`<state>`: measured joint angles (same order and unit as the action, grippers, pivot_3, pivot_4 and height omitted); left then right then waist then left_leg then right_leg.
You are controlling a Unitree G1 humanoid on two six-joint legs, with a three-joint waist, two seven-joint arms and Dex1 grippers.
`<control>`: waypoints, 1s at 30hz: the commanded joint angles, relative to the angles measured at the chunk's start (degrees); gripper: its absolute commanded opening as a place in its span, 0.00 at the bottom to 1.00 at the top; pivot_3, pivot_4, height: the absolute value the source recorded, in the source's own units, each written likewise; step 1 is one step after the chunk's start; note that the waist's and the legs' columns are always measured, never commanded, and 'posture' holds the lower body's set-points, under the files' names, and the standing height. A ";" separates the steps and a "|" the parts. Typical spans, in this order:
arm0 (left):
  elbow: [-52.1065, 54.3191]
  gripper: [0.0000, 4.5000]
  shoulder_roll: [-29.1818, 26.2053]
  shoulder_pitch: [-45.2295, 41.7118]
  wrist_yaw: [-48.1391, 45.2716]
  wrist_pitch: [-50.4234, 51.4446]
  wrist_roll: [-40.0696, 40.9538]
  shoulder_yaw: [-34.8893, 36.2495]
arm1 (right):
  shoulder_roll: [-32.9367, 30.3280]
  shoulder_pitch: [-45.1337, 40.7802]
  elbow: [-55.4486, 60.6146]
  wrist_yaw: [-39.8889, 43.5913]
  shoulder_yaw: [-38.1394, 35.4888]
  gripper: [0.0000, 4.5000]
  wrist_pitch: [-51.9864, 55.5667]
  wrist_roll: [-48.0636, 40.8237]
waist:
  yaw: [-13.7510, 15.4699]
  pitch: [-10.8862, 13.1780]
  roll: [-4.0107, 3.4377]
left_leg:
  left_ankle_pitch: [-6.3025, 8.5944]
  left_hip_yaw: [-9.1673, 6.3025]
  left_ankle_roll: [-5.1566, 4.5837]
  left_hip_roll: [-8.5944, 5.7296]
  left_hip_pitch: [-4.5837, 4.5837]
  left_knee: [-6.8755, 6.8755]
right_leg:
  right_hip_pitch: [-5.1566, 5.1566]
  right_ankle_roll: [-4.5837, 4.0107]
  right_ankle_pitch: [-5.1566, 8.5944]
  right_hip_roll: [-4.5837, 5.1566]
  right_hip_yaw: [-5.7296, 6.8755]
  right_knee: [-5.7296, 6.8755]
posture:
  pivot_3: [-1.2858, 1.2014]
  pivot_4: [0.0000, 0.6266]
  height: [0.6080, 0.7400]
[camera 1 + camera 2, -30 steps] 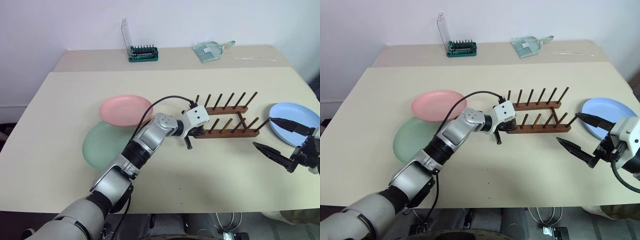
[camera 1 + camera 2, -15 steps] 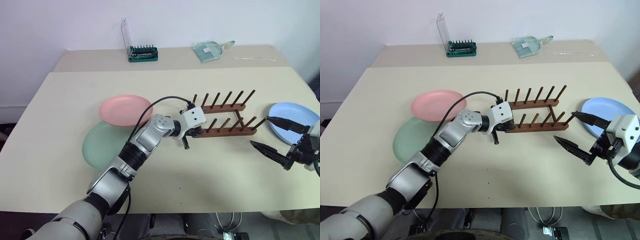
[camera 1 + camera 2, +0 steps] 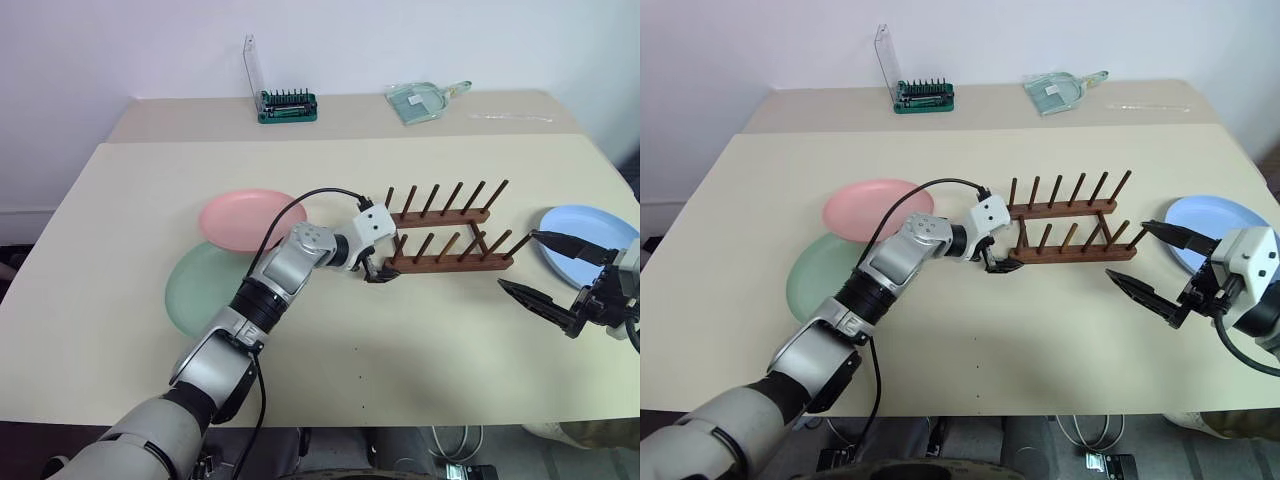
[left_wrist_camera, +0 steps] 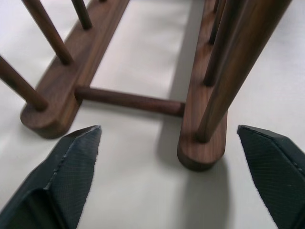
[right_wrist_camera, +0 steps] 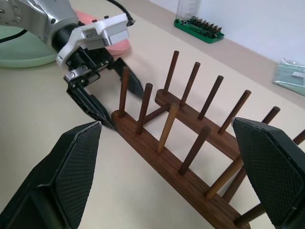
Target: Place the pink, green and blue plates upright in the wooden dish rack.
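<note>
**Status: rack empty, all three plates flat on the counter**

From left to right I see the green plate [image 3: 205,290] lying flat on the counter [image 3: 120,230], with the pink plate [image 3: 245,218] overlapping its far edge. My left hand [image 3: 378,272] sits at the near left end of the wooden rack [image 3: 450,250], fingers spread wide and gripping nothing; in the left wrist view the fingertips [image 4: 78,148] flank the near rail's end without touching it. The rack stands upright with every peg slot free. My right hand [image 3: 550,275] hovers just right of the rack, also spread wide and empty. The blue plate [image 3: 585,235] lies flat behind it, near the counter's right edge.
</note>
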<state>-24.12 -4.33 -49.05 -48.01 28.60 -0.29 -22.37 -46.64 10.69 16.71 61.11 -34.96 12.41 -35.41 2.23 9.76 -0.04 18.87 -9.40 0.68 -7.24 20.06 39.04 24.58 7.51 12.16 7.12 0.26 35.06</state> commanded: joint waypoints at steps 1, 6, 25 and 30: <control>7.11 0.99 -1.19 -0.76 -1.15 3.98 3.56 3.95 | 0.74 -1.50 1.98 -1.13 -0.30 1.00 0.56 -2.59 | 0.03 -0.02 -0.04 | 0.00 0.00 0.00 0.00 0.01 0.00 | 0.02 0.00 0.00 0.00 0.00 0.00 | 0.52 0.24 1.00; 15.31 0.99 -5.65 -0.08 -2.54 11.20 7.27 7.03 | 0.90 -3.22 1.63 -1.57 1.56 1.00 0.92 -2.60 | 0.02 -0.05 -0.08 | 0.00 -0.01 0.01 0.01 0.00 0.00 | 0.02 0.00 0.00 0.00 -0.01 0.02 | 0.52 0.24 1.00; 32.68 0.00 -13.85 5.90 -12.33 26.52 27.58 8.24 | 3.39 -4.62 2.71 -2.92 7.24 0.01 5.50 -4.77 | -0.02 -0.09 -0.15 | -0.01 -0.07 0.03 -0.01 0.10 -0.02 | 0.13 -0.05 -0.02 -0.01 -0.02 0.06 | 0.52 0.24 1.00; 29.98 0.00 -12.75 6.81 -10.45 20.61 23.10 2.10 | 1.31 -1.77 -0.97 -1.25 9.92 0.01 -1.27 4.98 | 0.12 -0.08 -0.13 | -0.01 -0.01 0.03 -0.01 0.07 0.05 | 0.07 -0.07 -0.04 -0.02 -0.05 0.04 | 0.52 0.24 1.00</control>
<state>6.38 -17.74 -42.10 -59.21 51.71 24.12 -18.92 -44.72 8.66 16.31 59.52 -25.05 13.55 -32.52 2.34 9.68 -0.17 18.87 -9.40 0.70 -7.26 20.12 39.09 24.64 7.44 12.12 7.09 0.21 35.10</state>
